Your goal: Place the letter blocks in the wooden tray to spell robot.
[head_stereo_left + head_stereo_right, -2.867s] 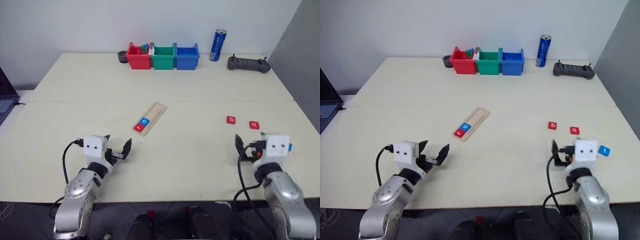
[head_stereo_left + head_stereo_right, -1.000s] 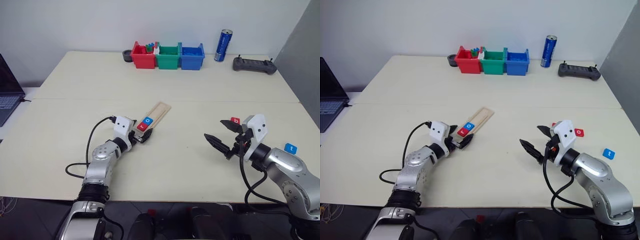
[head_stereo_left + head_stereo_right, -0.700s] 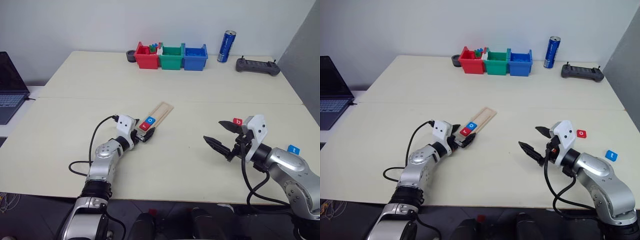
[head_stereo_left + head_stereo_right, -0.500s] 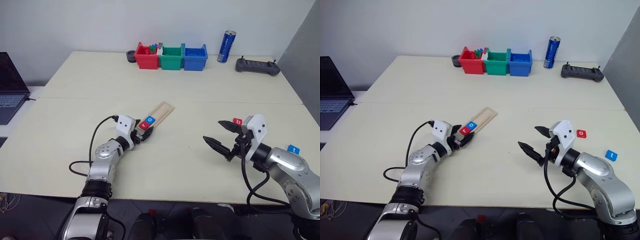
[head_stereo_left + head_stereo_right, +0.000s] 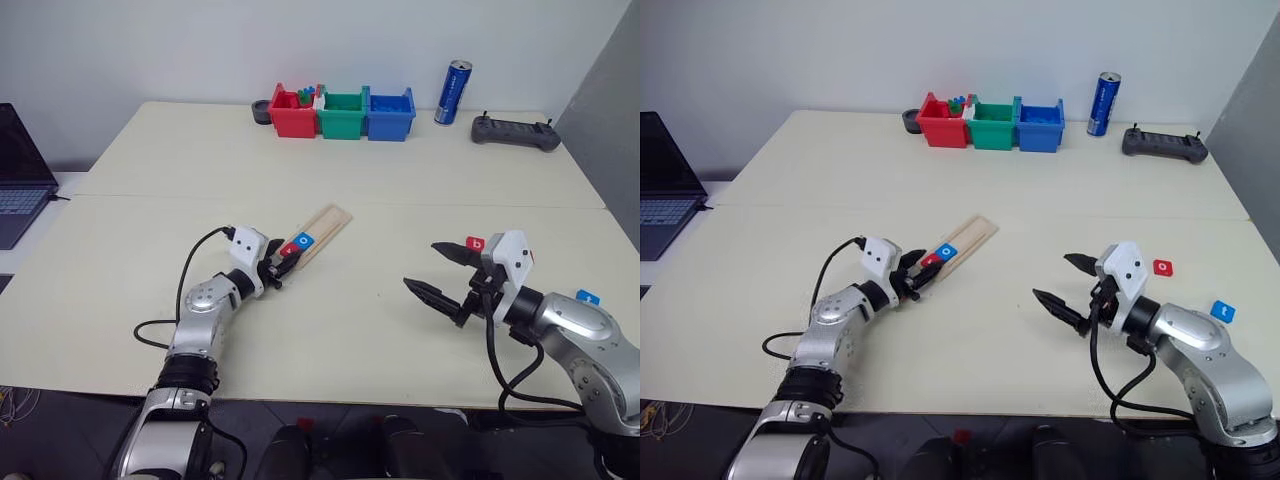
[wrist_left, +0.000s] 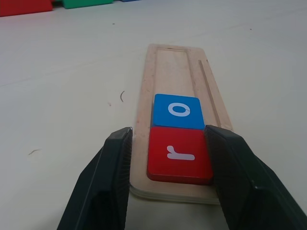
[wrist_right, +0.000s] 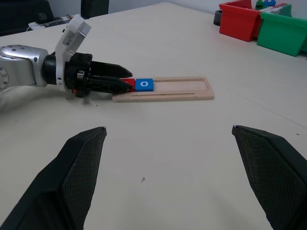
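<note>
Left tool [image 6: 168, 158] clamped on red "r" block [image 6: 180, 155], at wooden tray's [image 6: 169, 67] near end. Tray's long axis running away from tool toward bins [image 5: 343, 112]. Right tool [image 5: 440, 275] spread wide, empty.

Cream table [image 5: 400, 190], tray [image 5: 322, 228], bins [image 5: 343, 112]

Since the earliest pictures, the left gripper [image 6: 168, 158] has reached forward from the table's near edge to the near end of the long pale wooden tray [image 6: 175, 72], and within the last second its 2 black fingers [image 6: 112, 163] have closed onto the red square "r" tile [image 6: 178, 154]. The right gripper [image 5: 438, 272] has swung inward, jaws wide.
</note>
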Controlling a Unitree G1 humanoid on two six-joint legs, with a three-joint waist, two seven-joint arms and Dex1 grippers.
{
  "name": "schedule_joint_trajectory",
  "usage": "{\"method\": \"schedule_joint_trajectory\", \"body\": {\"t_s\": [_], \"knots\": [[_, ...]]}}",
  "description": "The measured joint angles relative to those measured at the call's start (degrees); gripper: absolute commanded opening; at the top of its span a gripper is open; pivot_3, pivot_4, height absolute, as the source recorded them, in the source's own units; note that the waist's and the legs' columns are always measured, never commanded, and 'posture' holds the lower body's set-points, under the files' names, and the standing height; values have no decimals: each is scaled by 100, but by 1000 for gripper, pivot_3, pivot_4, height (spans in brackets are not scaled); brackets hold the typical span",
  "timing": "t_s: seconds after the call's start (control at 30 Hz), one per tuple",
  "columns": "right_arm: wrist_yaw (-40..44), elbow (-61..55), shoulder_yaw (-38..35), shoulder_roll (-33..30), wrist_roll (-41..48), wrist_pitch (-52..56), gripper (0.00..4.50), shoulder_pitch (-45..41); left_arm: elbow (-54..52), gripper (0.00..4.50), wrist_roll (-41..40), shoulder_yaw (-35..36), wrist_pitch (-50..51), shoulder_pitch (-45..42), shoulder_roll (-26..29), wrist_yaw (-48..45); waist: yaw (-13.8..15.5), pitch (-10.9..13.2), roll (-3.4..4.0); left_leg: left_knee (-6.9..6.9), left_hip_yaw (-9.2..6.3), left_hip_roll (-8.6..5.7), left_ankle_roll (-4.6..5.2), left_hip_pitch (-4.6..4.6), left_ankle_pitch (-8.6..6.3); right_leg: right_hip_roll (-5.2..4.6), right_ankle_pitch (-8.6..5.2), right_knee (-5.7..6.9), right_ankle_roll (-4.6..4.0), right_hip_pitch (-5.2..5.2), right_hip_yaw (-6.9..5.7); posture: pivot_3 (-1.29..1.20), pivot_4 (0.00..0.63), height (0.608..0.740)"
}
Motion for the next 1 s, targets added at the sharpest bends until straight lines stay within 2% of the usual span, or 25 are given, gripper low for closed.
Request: {"method": "schedule_joint_trajectory", "body": {"t_s": [0.33, 0.37, 0.57, 1.0], "knots": [[-5, 73, 5, 6, -23, -53, 4500, -69, 42, 2025, -2, 8, -11, -23, 22, -95, -1, 0, 0, 0, -3, 1, 0, -1, 0, 0, 0, 1, 0, -1, -2, 0, 150, 740], [-7, 73, 5, 7, -23, -53, 4500, -69, 42, 2752, -2, 9, -11, -22, 21, -92, -1, 0, 0, -1, -3, 1, 0, -1, 0, 0, 0, 1, 0, -1, -2, 0, 150, 740], [-18, 74, 5, 8, -22, -53, 4500, -72, 46, 4445, 13, 15, -11, -12, 21, -38, -1, 0, 0, 0, -3, 1, 0, -3, 0, 0, 0, 1, 0, -3, -2, 0, 150, 740], [-17, 74, 5, 8, -19, -53, 4500, -70, -431, 4493, -174, -7, 313, 265, -160, -216, 1, 0, 0, 0, -3, 1, 0, -5, 0, 0, 0, 1, 0, -4, -2, 0, 150, 740]]}}
